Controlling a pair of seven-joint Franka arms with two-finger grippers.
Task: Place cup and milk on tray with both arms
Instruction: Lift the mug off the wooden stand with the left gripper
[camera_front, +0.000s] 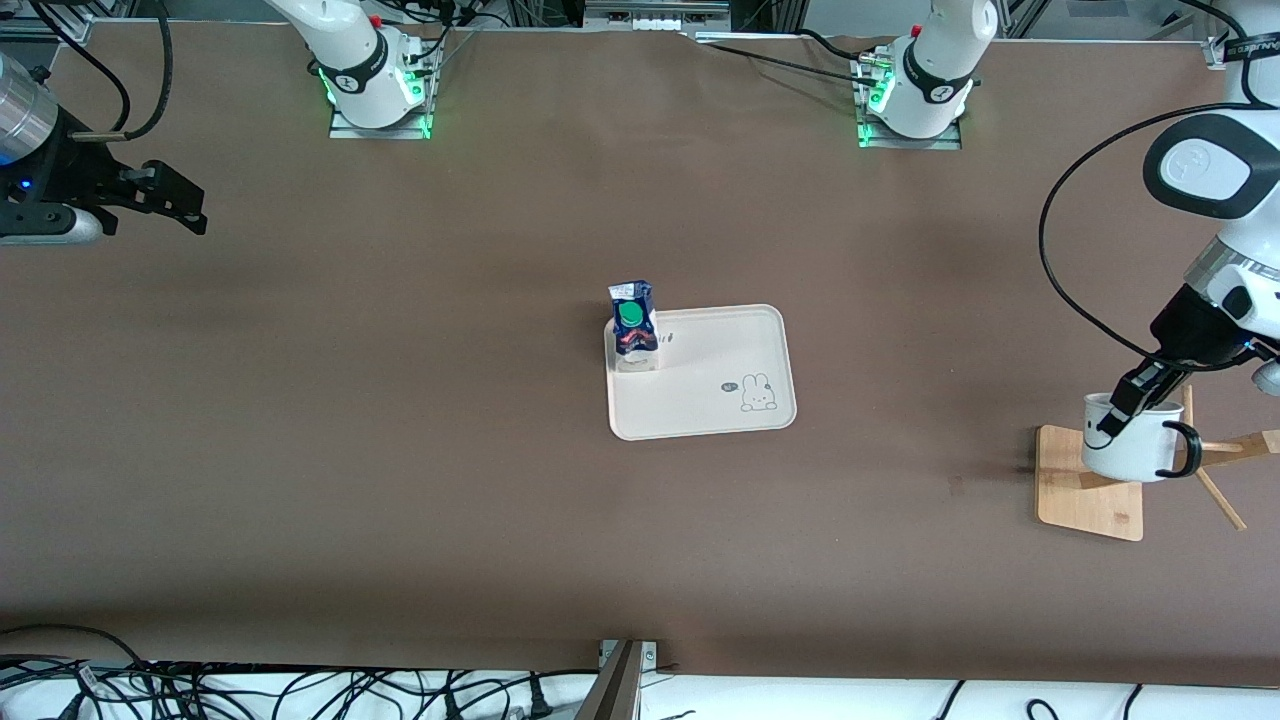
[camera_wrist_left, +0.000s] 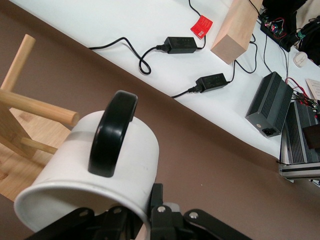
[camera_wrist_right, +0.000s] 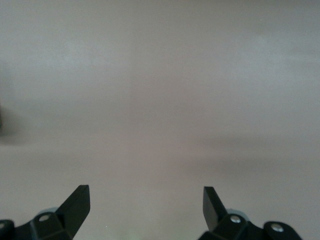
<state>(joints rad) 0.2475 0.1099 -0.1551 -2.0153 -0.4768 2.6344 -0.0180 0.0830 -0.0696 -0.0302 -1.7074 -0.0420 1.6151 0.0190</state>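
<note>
My left gripper (camera_front: 1120, 412) is clamped on the rim of the smiley-face mug (camera_front: 1130, 452), which sits in my jaws over the wooden rack base (camera_front: 1090, 500). My right gripper (camera_wrist_right: 146, 205) waits with jaws spread wide, holding nothing, over the bare table (camera_front: 300, 400). The milk carton (camera_front: 634, 326) stands on the Rabbit tray (camera_front: 720, 400), well apart from both.

The cup (camera_front: 1125, 452) in my left hand (camera_front: 1118, 412) looks like smooth glazed ceramic, white with a glossy black handle. Under it the rack (camera_front: 1092, 490) is pale, bare wood with a matt grain. The table (camera_front: 400, 450) wears a matt brown covering, smooth and even. The tray (camera_front: 700, 400) looks like cream plastic with a soft sheen. The milk (camera_front: 634, 328) is printed carton paper with a plastic green cap.
</note>
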